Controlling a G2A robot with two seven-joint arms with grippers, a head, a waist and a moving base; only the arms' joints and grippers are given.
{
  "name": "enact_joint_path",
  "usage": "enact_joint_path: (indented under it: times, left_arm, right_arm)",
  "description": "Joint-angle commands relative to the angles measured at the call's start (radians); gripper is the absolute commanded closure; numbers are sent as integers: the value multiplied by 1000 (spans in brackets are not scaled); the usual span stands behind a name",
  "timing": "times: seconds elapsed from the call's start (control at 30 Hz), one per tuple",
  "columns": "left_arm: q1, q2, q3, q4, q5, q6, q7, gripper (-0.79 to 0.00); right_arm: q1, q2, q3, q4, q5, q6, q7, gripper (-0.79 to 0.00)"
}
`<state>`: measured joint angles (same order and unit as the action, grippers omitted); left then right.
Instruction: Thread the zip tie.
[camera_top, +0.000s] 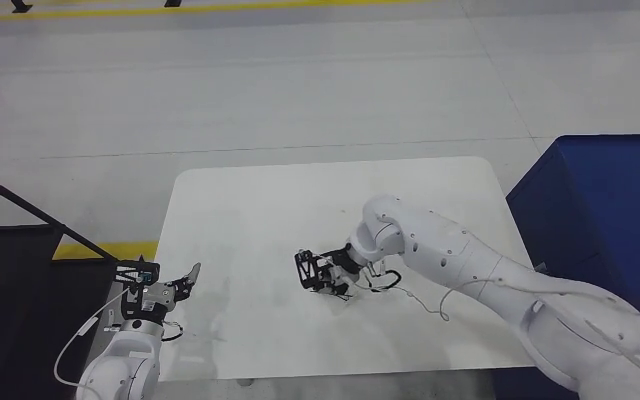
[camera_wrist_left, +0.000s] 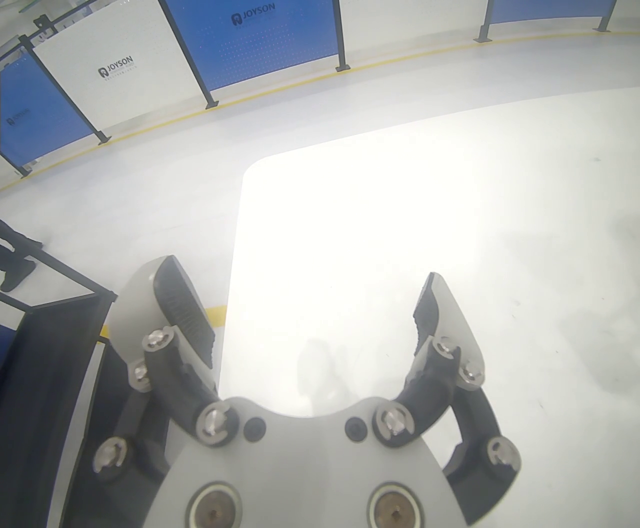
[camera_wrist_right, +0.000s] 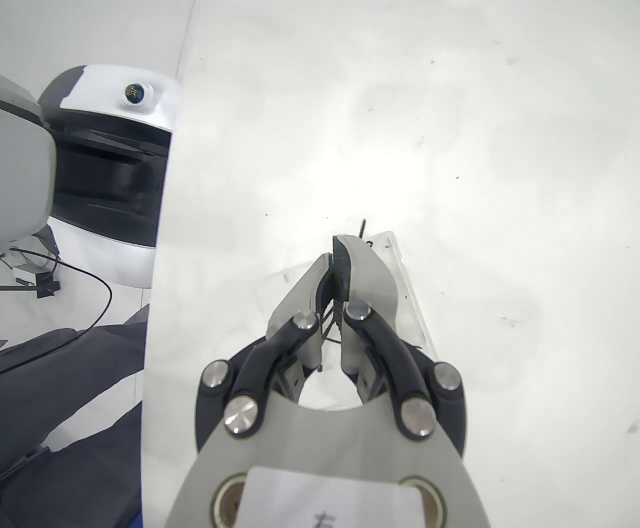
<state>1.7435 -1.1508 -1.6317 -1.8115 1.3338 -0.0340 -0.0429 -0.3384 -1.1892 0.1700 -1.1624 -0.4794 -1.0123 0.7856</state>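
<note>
The zip tie is a thin black strand whose tip (camera_wrist_right: 363, 227) pokes out past the fingertips of my right gripper (camera_wrist_right: 341, 248). That gripper is shut on it, low over a clear plastic piece (camera_wrist_right: 402, 280) lying flat on the white table (camera_wrist_right: 425, 110). In the top view the right gripper (camera_top: 312, 272) sits near the table's middle, toward the front. My left gripper (camera_wrist_left: 300, 282) hangs open with nothing between its fingers, over the table's left edge, well apart from the right one.
The white table (camera_top: 300, 200) is bare around the left gripper. A blue panel (camera_top: 590, 200) stands off the table's right edge. A black frame (camera_top: 40, 225) stands off the left edge, close to the left arm.
</note>
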Motion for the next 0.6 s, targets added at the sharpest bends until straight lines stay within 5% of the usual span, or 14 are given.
enact_joint_path:
  times: [0.0,0.2,0.57]
  left_arm:
    - [0,0,0,0,0,0,0,-785]
    - [0,0,0,0,0,0,0,-785]
    - [0,0,0,0,0,0,0,-785]
  right_arm:
    - [11,51,0,-62,28,0,-21,0]
    - [-9,148,0,-136,40,0,13,0]
    - [-15,86,0,-49,-5,0,22,-120]
